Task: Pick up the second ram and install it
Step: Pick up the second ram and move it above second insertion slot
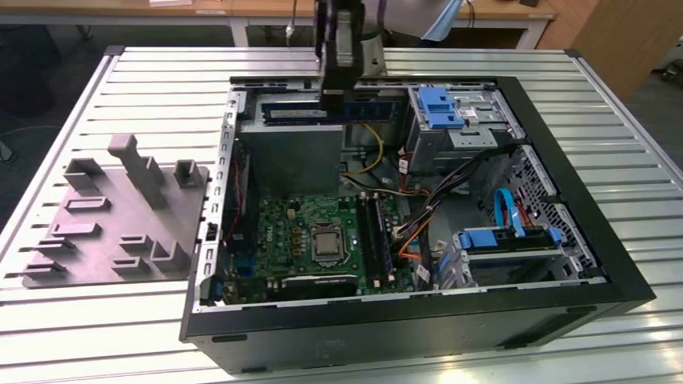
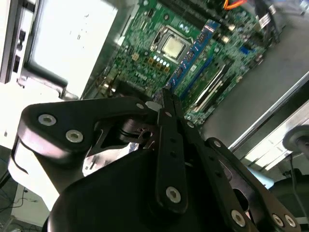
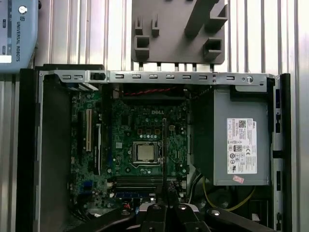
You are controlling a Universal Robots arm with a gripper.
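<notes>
End effector [image 1: 334, 98] pinches 2nd ram [image 1: 293, 114] mid-length (above motherboard); I'd keep it level, edge lined w/ a motherboard [image 1: 309, 232] slot.

Print check, first wrist view: big white rating label [image 3: 241, 146] on the face of the grey power supply [image 3: 219, 121], with dense small print, a code square and a row of approval marks. Small pinkish sticker [image 3: 238, 179] just beside it on the same face. White logo lettering [image 3: 157, 112] on the green motherboard [image 3: 125, 121], between the CPU socket [image 3: 143, 152] and the case's rear panel [image 3: 154, 76]. Blue-grey teach pendant [image 3: 17, 29] carries a line of white capitals run sideways, with its lit screen [image 3: 5, 59] next to it. Exterior view, upper middle of frame: pale sticker [image 1: 290, 114] on the second ram [image 1: 363, 110], print can't be made out
</notes>
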